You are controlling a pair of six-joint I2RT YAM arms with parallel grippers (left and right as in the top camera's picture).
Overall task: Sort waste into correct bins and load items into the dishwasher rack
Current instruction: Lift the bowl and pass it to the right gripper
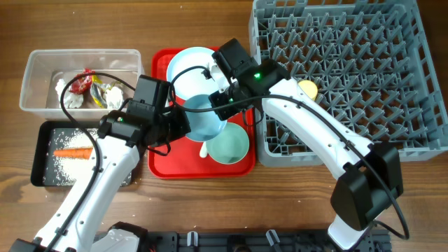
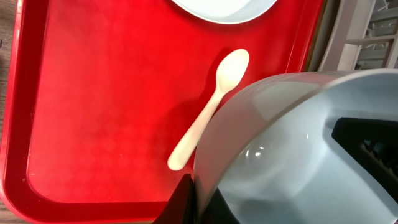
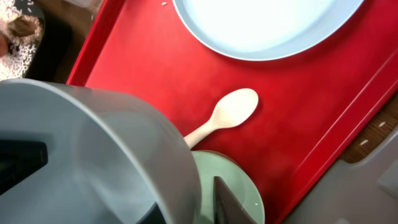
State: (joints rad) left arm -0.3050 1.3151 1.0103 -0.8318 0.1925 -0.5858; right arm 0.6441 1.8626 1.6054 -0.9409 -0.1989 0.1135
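Observation:
A pale blue-green bowl [image 1: 203,120] hangs tilted above the red tray. My left gripper [image 1: 180,124] is shut on its left rim, seen in the left wrist view [image 2: 196,199] on the bowl [image 2: 298,149]. My right gripper [image 1: 224,105] is nearly shut and closing on the opposite rim [image 3: 199,205]. The second bowl [image 1: 229,145], the white spoon [image 1: 204,148] and the pale blue plate [image 1: 190,68] lie on the tray. The yellow cup [image 1: 306,89] sits in the grey rack [image 1: 350,70].
The red tray [image 1: 162,164] lies between the bins and the rack. The clear tub [image 1: 42,70] at the back left holds wrappers [image 1: 82,84] and tissue. The black tray [image 1: 42,150] in front of it holds the carrot [image 1: 73,152] and rice.

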